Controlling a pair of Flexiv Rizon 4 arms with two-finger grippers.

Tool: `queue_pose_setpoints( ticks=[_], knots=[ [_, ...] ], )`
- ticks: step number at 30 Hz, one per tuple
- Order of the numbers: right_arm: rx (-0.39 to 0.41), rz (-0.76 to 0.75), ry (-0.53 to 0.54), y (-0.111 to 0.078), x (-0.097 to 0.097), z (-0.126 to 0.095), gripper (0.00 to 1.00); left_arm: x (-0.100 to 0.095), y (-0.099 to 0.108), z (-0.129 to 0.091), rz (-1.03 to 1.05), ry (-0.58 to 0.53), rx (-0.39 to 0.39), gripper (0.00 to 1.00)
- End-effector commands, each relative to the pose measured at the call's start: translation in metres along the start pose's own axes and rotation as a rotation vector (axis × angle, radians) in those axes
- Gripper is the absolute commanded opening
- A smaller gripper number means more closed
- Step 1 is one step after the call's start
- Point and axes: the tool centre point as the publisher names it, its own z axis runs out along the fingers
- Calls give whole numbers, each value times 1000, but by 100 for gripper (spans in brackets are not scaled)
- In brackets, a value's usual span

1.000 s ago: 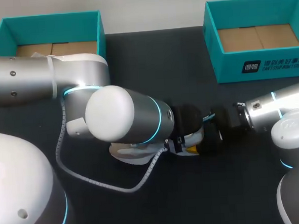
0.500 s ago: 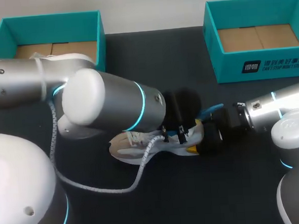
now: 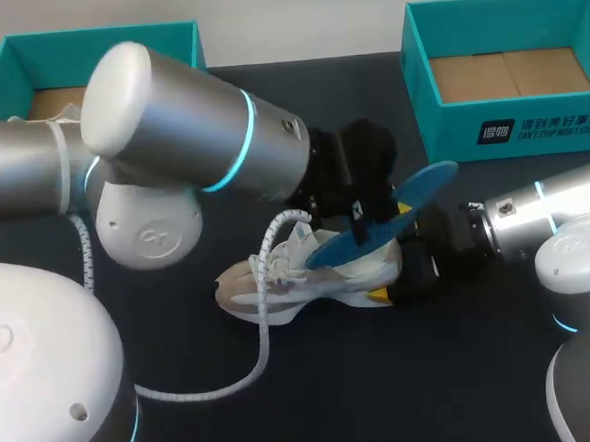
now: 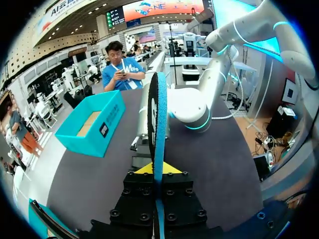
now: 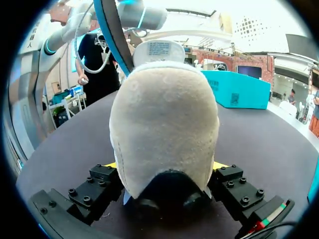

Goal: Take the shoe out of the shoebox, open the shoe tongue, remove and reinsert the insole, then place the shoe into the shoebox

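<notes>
Above the shoe (image 3: 279, 282), left gripper (image 4: 158, 172) has lifted its clamped insole (image 3: 414, 196) toward 2 o'clock; right gripper (image 3: 415, 267) clamps heel (image 5: 164, 124); boxes (image 3: 98, 35) (image 3: 439, 122) show cardboard.

White shoe (image 3: 308, 275) stands on its sole mid-table, blue insole (image 3: 385, 215) slanting up out of it.

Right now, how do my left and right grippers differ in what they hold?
The left gripper pinches the thin blue insole, closed almost flat; the right gripper spans the wide heel of the shoe. The left holds the insole tilted up above the shoe; the right holds the shoe low on the table. Both are shut on something.
</notes>
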Motion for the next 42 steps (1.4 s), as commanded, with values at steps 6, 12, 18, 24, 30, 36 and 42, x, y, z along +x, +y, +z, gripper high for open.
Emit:
queue_pose_setpoints(
  ticks=[6,12,18,24,30,36,42],
  knots=[
    [5,1,-1,-1,0,5,0,-4,-17,-33,-7,291,102,0],
    [5,1,-1,-1,0,5,0,-5,-37,-62,0,363,219,0],
    [5,1,-1,-1,0,5,0,-9,-51,-82,-28,395,316,0],
    [5,1,-1,-1,0,5,0,-14,-59,-99,-46,445,381,0],
    [5,1,-1,-1,0,5,0,-17,-60,-103,-34,504,378,0],
    [5,1,-1,-1,0,5,0,-17,-60,-103,-34,504,378,0],
    [5,1,-1,-1,0,5,0,-16,-54,-107,-85,496,391,0]
  ],
)
